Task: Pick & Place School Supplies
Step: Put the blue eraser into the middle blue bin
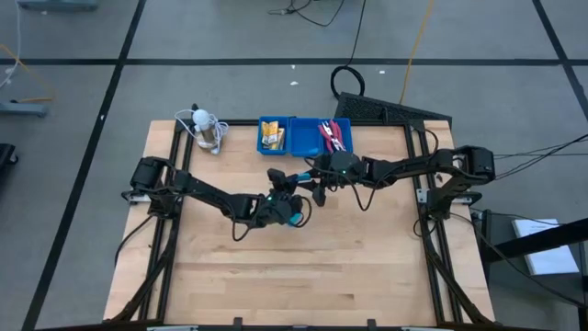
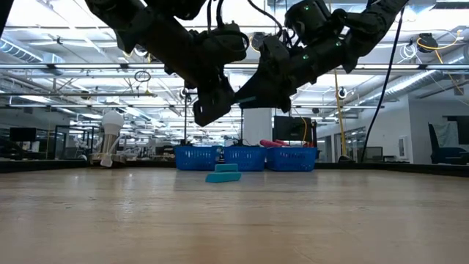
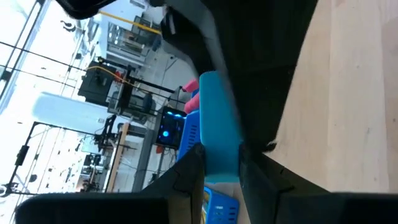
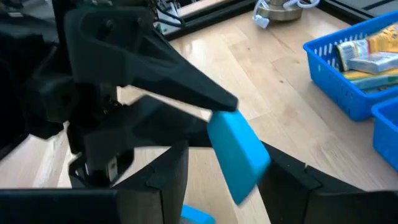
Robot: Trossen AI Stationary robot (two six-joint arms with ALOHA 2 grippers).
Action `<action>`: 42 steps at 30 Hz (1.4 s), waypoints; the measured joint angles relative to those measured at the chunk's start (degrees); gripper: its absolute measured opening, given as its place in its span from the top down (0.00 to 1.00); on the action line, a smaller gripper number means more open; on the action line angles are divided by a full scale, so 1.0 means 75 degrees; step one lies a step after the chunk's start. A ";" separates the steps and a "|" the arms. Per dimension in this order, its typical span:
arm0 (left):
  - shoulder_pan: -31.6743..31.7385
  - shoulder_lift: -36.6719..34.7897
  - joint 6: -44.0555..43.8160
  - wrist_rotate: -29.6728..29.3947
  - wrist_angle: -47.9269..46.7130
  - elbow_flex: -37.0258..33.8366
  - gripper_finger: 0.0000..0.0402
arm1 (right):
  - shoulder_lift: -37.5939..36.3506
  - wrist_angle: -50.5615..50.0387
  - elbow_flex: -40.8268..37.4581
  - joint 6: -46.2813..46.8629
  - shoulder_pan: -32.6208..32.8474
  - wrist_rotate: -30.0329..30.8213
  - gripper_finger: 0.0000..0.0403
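My left gripper is shut on a light-blue piece in the air over the table's middle. My right gripper faces it at close range. Its fingers are open and stand on either side of the piece's free end with gaps showing. More light-blue pieces lie flat on the table below. The blue tray at the far edge holds yellow packets and red-handled scissors. My left gripper pinches the light-blue piece by one end between its two fingers. The rest of the piece juts past the fingertips toward my right gripper. It is lifted clear of the table.
A white round object with a coiled cable stands at the far left of the table. The near half of the wooden table is bare board. The two arms nearly meet over the middle.
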 joint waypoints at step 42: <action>0.0000 0.0006 -0.0252 0.0207 -0.0012 0.0004 0.79 | -0.0288 0.0955 -0.0548 0.0171 -0.0306 -0.0794 0.89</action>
